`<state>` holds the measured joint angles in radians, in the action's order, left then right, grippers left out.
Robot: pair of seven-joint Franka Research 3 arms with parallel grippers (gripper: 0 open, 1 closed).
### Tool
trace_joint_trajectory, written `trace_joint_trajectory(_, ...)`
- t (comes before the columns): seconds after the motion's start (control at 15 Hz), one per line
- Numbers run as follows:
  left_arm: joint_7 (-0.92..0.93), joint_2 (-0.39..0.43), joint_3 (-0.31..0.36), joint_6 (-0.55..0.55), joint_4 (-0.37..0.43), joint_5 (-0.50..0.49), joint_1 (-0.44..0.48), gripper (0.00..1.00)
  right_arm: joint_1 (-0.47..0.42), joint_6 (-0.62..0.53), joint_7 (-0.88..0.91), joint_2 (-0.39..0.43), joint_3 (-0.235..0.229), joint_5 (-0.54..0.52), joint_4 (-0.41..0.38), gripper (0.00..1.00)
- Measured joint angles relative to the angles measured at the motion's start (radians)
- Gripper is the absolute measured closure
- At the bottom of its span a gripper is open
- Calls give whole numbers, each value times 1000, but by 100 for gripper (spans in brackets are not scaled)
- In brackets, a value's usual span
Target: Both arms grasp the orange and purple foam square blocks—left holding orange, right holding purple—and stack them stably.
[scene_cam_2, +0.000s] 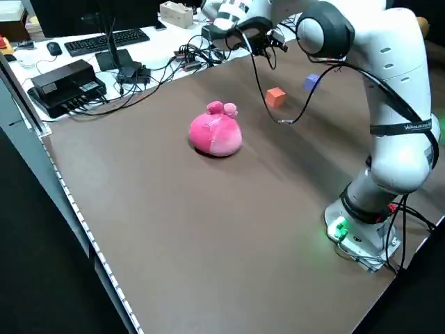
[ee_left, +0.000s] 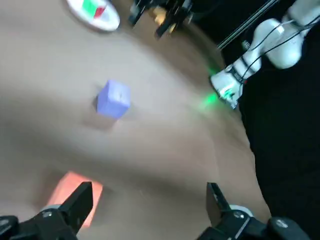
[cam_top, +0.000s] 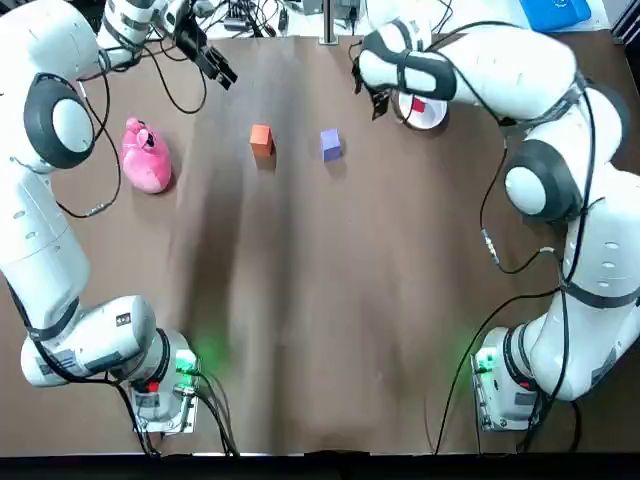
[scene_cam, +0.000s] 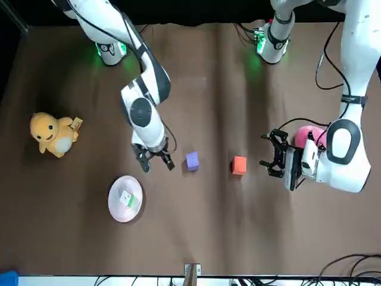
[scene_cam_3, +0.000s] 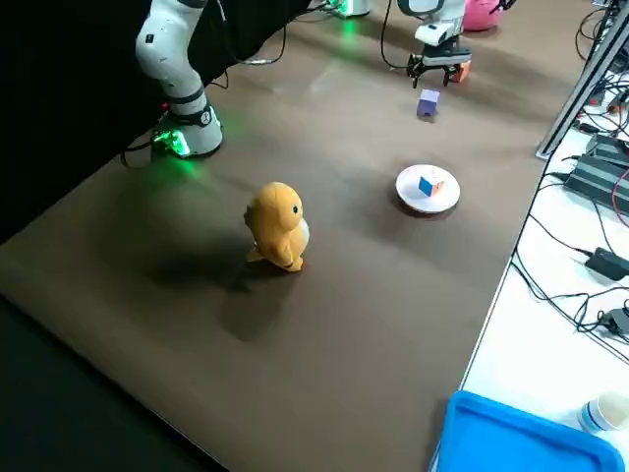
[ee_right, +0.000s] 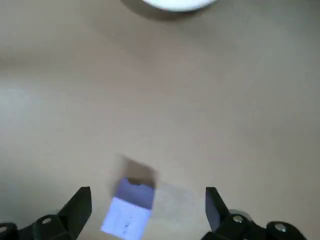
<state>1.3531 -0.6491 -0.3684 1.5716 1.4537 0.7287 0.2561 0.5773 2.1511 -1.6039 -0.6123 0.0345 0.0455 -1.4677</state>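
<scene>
The orange foam block (cam_top: 261, 139) and the purple foam block (cam_top: 331, 144) rest apart on the brown table, side by side. My left gripper (cam_top: 218, 68) hovers open beyond and to the left of the orange block. In the left wrist view the left gripper (ee_left: 148, 192) has the orange block (ee_left: 75, 192) by one finger and the purple block (ee_left: 114, 99) farther off. My right gripper (scene_cam: 156, 161) is open, just right of the purple block (scene_cam: 191, 160). In the right wrist view the right gripper (ee_right: 147, 197) has the purple block (ee_right: 131, 210) low between its fingers, untouched.
A white plate (cam_top: 425, 108) holding a small cube sits under the right arm's wrist. A pink plush (cam_top: 146, 155) lies left of the orange block. A yellow plush (scene_cam: 53, 134) stands far on the right side. Cables and a blue bin (scene_cam_3: 521, 438) lie off the table.
</scene>
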Motion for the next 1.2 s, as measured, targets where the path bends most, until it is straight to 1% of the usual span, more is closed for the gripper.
trace_joint_trajectory(0.2, 97, -27, -3, -2, 1, 102, -2, 0, 57, 114, -195, -38, 1, 5, 7, 0)
trace_joint_trajectory(0.4, 197, -65, -6, -2, 3, 196, -11, 0, 91, 209, -291, -76, 1, 7, 7, 0)
trace_joint_trajectory(0.6, 292, -108, -6, -2, 8, 229, -13, 0, 99, 247, -308, -117, 0, 9, 8, 0)
trace_joint_trajectory(0.93, 511, -180, -6, 13, 19, 275, -14, 0, 99, 300, -312, -165, -5, 11, 10, 0)
trace_joint_trajectory(1.07, 598, -201, -6, 45, 37, 295, -13, 0, 99, 310, -321, -177, -5, 12, 12, 0)
trace_joint_trajectory(1.2, 676, -212, -5, 99, 79, 323, -7, 0, 99, 310, -345, -192, -4, 13, 23, 0)
